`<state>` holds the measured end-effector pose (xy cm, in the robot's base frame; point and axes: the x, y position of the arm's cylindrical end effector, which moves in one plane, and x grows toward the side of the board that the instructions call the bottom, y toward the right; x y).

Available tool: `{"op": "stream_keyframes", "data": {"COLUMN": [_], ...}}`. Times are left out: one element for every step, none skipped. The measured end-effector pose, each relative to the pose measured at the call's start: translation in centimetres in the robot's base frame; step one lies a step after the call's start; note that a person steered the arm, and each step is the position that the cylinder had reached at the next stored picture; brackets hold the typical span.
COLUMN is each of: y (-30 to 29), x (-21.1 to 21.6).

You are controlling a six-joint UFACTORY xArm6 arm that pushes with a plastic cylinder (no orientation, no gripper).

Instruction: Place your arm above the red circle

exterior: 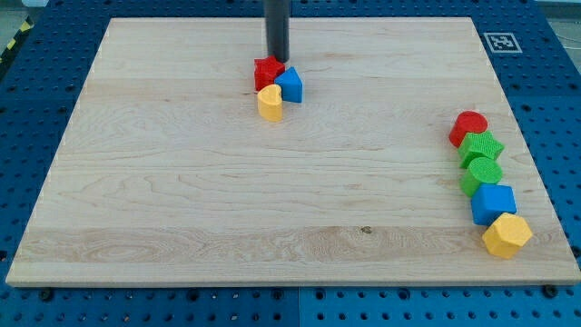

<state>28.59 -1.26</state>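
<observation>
Red circle (468, 127): is lying near the table's right edge, at the top of a column of five blocks, well apart from my tip.
Column below it: a green star-like block (482, 147) is touching the red circle; a second green block (481, 174), shape unclear, is sitting just beneath; a blue block (493, 203) and a yellow hexagonal block (507, 235) are closing the row toward the view's bottom.
My tip (277, 60): is resting at the view's top centre, at the upper edge of a red block (267, 71) of irregular shape; whether it is touching that block or standing just behind it cannot be told.
Rod: is coming down dark and upright from the view's top edge.
Hand: the arm is carrying no grasping part, so a spread or pressed state is not applying; only the straight rod is showing.
Cluster at the tip: the red block is sitting at the upper left, a blue block (290, 84) is lying at its right, and a yellow block (270, 104) is lying below; all three are touching one another.
Table (227, 200): is appearing as a pale wooden board lying on a blue perforated surface (27, 109).
Marker: a black-and-white square tag (500, 42) is sitting at the table's top right corner.
</observation>
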Motion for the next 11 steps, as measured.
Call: {"op": "stream_keyframes", "data": {"y": [0.3, 3.5, 6.2, 6.8, 10.3, 13.5, 17.2, 18.2, 18.2, 20.9, 27.1], "x": [0.0, 0.0, 0.0, 0.0, 0.0, 0.0, 0.0, 0.0, 0.0, 0.0, 0.7]}}
